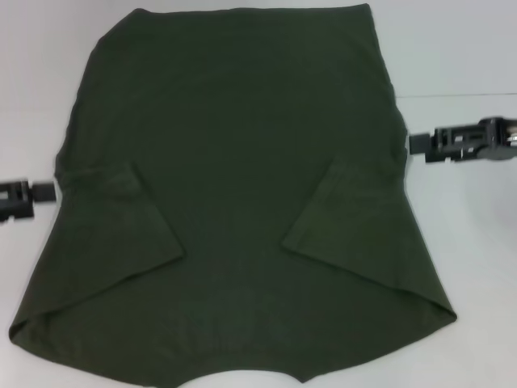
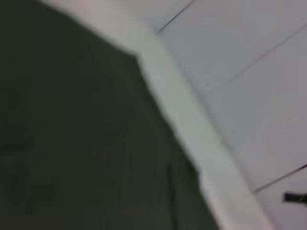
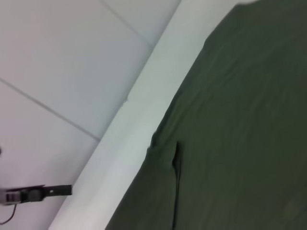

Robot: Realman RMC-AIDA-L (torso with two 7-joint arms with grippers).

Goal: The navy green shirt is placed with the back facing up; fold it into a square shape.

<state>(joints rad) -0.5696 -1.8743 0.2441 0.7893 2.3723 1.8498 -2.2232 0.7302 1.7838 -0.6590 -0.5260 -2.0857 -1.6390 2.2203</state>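
— What lies under everything?

— A smooth white table, with pale tiled floor beyond its edge.

— And the garment?

— The navy green shirt lies flat at the centre, plain side up, soft matte cotton, both short sleeves folded inward as angular flaps.

— The arms?

— The left gripper sits at the shirt's left edge, the right gripper at its right edge; both hold nothing, though whether they are open cannot be told.

The navy green shirt is showing a plain dark olive green, lying against a white table, with black grippers at its sides.
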